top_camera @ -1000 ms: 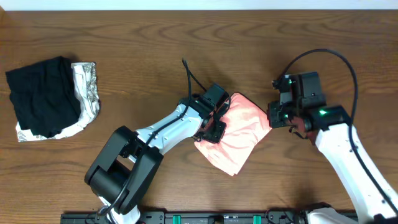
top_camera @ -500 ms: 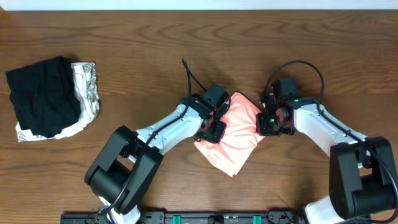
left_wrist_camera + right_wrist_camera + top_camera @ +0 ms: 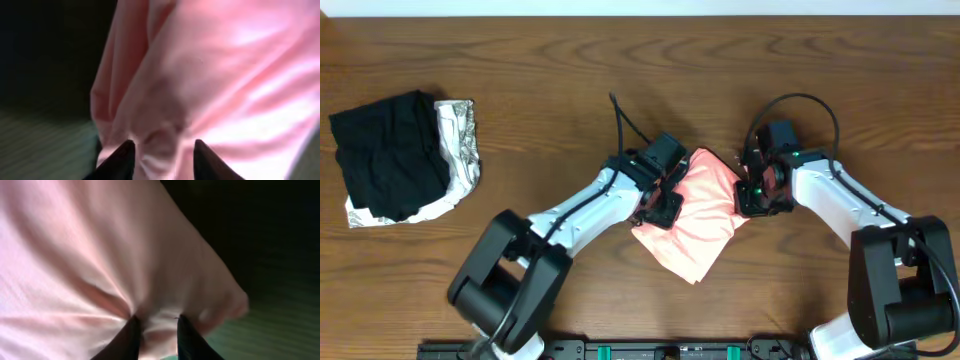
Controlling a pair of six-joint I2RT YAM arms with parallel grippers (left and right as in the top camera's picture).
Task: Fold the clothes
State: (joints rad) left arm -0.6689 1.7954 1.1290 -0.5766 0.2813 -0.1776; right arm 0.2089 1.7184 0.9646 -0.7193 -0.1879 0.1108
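Note:
The salmon-pink T-shirt [image 3: 705,218] lies folded into a small, skewed rectangle at the table's middle; no lettering shows. My left gripper [image 3: 665,205] is at its left edge, with its dark fingertips opening over the bunched pink fabric [image 3: 225,75]. My right gripper [image 3: 752,195] is at the shirt's right edge. In the right wrist view the fabric [image 3: 75,255] puckers into creases that run to its fingertips [image 3: 156,327], which are parted around a fold of it.
A folded black garment [image 3: 385,150] lies at the far left on top of a silvery-white patterned cloth [image 3: 462,150]. The table is dark brown wood [image 3: 620,60]. A black cable loops above each arm.
My right arm has swung in from the right and come down onto the shirt's right edge. My left gripper has stayed at the left edge.

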